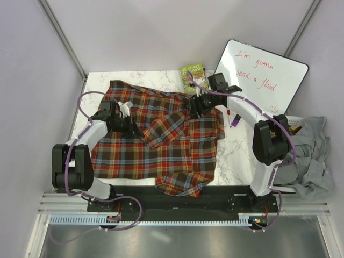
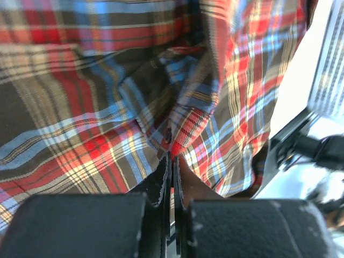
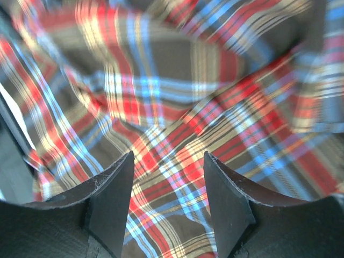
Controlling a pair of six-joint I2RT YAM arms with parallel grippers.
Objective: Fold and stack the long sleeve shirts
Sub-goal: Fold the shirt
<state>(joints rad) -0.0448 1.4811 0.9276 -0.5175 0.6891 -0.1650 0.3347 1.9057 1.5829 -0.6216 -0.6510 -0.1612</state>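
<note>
A plaid long sleeve shirt (image 1: pixel 161 145) in red-orange, brown and blue lies spread and rumpled on the marble table (image 1: pixel 234 156), with a fold lying across its middle. My left gripper (image 1: pixel 130 126) is above the shirt's upper left part. In the left wrist view it (image 2: pixel 173 157) is shut on a pinched fold of the plaid cloth (image 2: pixel 188 123). My right gripper (image 1: pixel 195 106) is at the shirt's upper right edge. In the right wrist view it (image 3: pixel 167 161) is open and empty just above the plaid cloth (image 3: pixel 177 107).
A pile of grey cloth (image 1: pixel 312 150) sits in a basket off the table's right side. A whiteboard (image 1: pixel 263 75) with red writing leans at the back right. A green book (image 1: pixel 193 72) lies at the back edge. A marker (image 1: pixel 230 117) lies beside the shirt.
</note>
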